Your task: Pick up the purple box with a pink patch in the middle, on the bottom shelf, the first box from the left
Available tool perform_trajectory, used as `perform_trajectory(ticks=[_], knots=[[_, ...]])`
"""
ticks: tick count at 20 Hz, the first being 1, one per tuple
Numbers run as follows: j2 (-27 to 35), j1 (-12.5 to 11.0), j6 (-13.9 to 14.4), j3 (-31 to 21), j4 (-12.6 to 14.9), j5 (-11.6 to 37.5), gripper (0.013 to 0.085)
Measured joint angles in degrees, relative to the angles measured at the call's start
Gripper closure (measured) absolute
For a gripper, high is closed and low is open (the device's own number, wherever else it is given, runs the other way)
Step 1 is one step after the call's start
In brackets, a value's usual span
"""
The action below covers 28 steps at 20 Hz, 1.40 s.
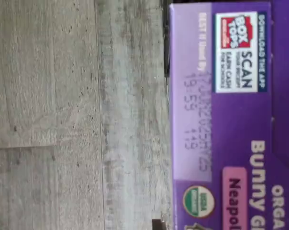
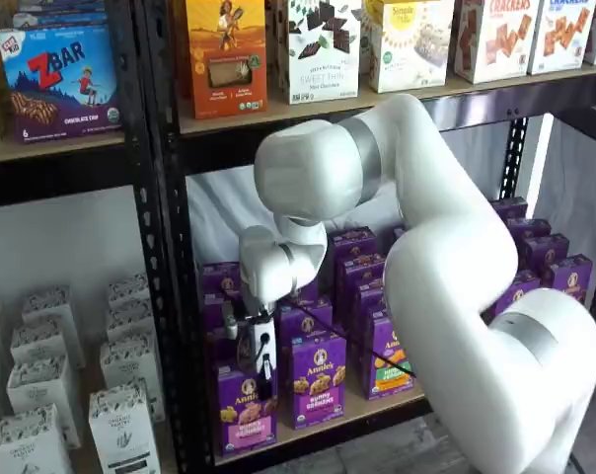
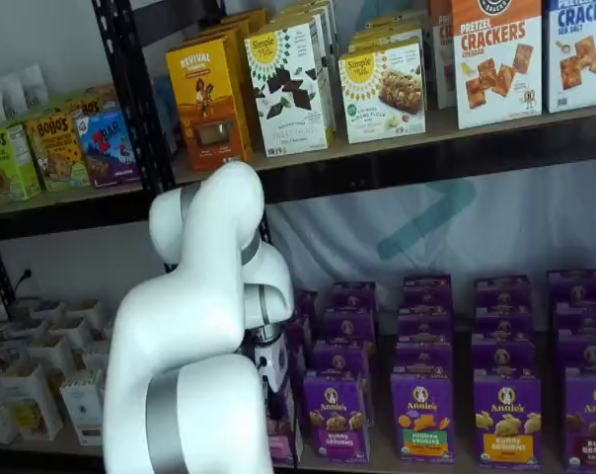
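Note:
The purple box (image 2: 246,415) stands upright at the left end of the front row on the bottom shelf (image 2: 377,407), its pink band across the lower middle. My gripper (image 2: 260,383) hangs straight down at the carton. No gap between the fingers shows, and whether they grip the carton is not plain. The wrist view is filled on one side by the purple box (image 1: 230,143) seen close, with its pink label and date stamp. In a shelf view the arm hides most of the purple box (image 3: 282,441), and the gripper (image 3: 277,395) shows just above it.
More purple cartons (image 2: 316,380) stand in rows right of and behind the target. A black upright (image 2: 165,296) stands just left of it. White cartons (image 2: 120,425) fill the neighbouring bay. Snack boxes (image 3: 288,84) line the shelf above. Grey plank floor (image 1: 77,115) lies below the shelf front.

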State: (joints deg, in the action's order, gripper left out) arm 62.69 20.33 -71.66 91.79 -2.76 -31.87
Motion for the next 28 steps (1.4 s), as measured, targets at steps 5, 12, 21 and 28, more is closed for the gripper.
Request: perform_trajectory(ticks=[5,12,21,28], knots=[[-0.4,-0.2,-0.6,-0.5,-0.5,0.0,0.0570],[-1.2,-0.5,-0.5,-1.4,-0.1,-0.4,0.0610],[-5.7,-0.4,0.4,-7.7,1.0,1.2,0.0610],[-12.9,0.2,0.4,-17.2,0.4,5.0,0.0610]])
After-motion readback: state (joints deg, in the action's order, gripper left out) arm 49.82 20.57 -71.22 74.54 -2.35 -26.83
